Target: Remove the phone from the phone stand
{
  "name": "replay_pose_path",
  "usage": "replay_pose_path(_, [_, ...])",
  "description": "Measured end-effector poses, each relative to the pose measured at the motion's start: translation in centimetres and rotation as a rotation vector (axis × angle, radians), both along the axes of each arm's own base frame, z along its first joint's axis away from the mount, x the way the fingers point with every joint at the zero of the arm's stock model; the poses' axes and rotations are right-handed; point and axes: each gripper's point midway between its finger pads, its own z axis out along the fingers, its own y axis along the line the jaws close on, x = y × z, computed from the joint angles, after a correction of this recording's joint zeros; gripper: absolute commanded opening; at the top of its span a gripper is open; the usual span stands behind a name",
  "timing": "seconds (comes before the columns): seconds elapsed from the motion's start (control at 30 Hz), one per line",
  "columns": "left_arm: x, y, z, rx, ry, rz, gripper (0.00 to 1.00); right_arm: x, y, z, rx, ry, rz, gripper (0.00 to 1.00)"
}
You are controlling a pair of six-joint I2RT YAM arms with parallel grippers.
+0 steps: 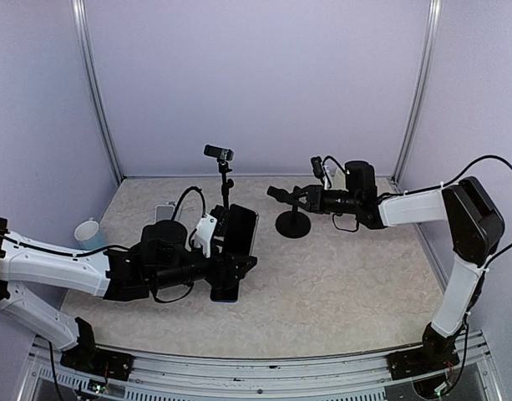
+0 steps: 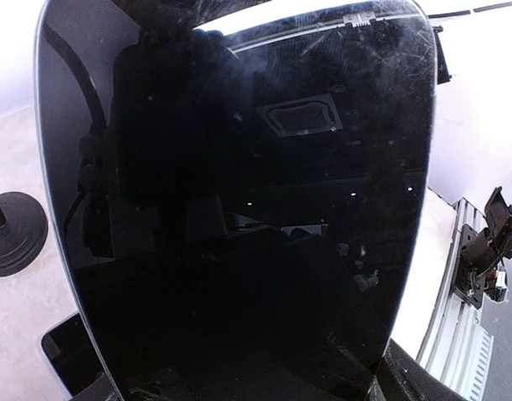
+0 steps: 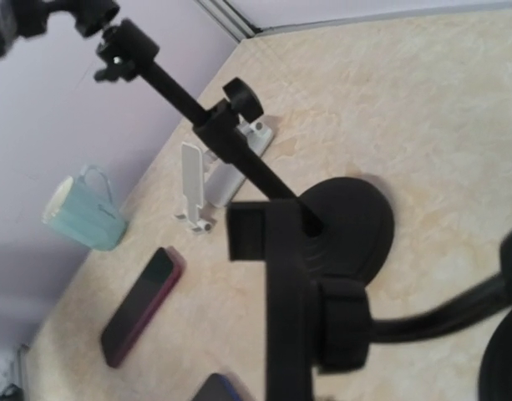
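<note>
top external: left pincer (image 1: pixel 237 264) seemingly tight on phone (image 1: pixel 241 232); right pincer (image 1: pixel 277 195) state unclear

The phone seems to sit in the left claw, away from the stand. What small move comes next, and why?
Probably lower the left claw and lay the phone on the table. The phone is held tilted above the tabletop, apart from the stand, so setting it down looks like what remains.

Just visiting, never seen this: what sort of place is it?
Probably a robot test booth: two arms bolted to a table, plain walls between metal posts, a small camera.
</note>
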Motion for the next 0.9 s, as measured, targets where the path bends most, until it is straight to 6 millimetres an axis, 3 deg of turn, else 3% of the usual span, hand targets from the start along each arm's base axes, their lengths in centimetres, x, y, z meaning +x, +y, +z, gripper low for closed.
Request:
replay_pose_path(0.2, [0.8, 0.1, -1.5, 0.029, 0.024, 0.046, 0.07, 0.1, 0.0, 1.1, -0.002, -0.040, 0.008, 0.80])
replay_pose_path(0.27, [1.0, 0.1, -2.2, 0.044, 0.034, 0.061, 0.07, 0.0, -0.1, 1.8, 0.003, -0.045, 0.007, 0.85])
replay_pose_path(0.43, [1.5, 0.3, -3.1, 0.054, 0.055, 0.096, 0.07, -1.3, -0.8, 5.0, 0.023, -0.102, 0.008, 0.86])
replay_pose_path(0.63, [2.7, -0.3, -3.0, 0.035, 0.065, 0.149, 0.07, -4.6, -2.5, 8.8, 0.045, -0.164, 0.004, 0.86])
replay_pose_path(0.77, [3.3, -0.7, -3.2, 0.024, 0.077, 0.184, 0.07, -7.4, -3.7, 9.2, 0.058, -0.164, 0.006, 0.84])
replay_pose_path(0.9, [3.7, -1.7, -3.5, 0.016, 0.087, 0.206, 0.07, -10.8, -3.9, 8.0, 0.067, -0.121, 0.029, 0.82])
